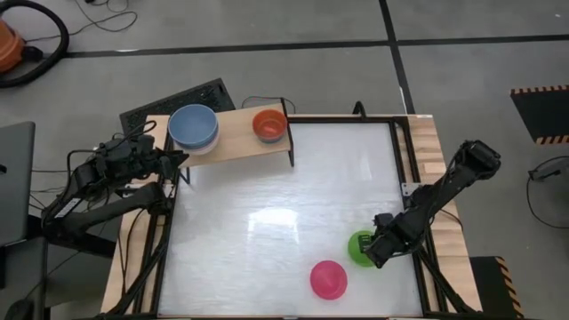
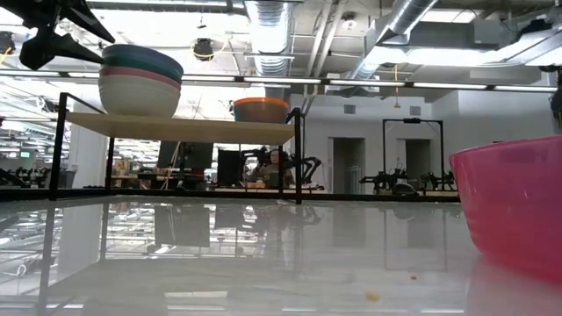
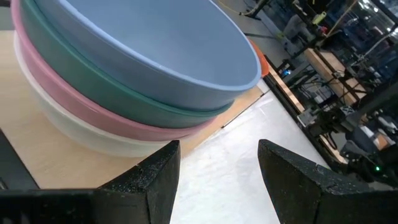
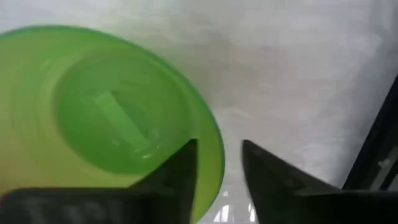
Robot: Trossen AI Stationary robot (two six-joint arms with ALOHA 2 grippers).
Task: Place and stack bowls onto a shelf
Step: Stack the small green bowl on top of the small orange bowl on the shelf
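Observation:
The light-wood shelf (image 1: pixel 233 138) stands at the table's far left. On it is a stack of large bowls (image 1: pixel 193 127), light blue on top, then dark green, pale pink and white (image 3: pixel 124 81). A red bowl (image 1: pixel 269 124) sits at the shelf's right end. A lime green bowl (image 1: pixel 360 247) and a magenta bowl (image 1: pixel 328 279) rest on the tabletop at the near right. My left gripper (image 3: pixel 217 180) is open and empty just left of the stack. My right gripper (image 4: pixel 219 177) is open, one finger inside and one outside the green bowl's right rim (image 4: pixel 217 149).
The shelf stands on thin black legs (image 2: pixel 297 154) with open space beneath. Wooden side rails (image 1: pixel 440 160) and black frame bars edge the white tabletop (image 1: pixel 267 222). A dark keyboard-like panel (image 1: pixel 178 102) lies behind the shelf.

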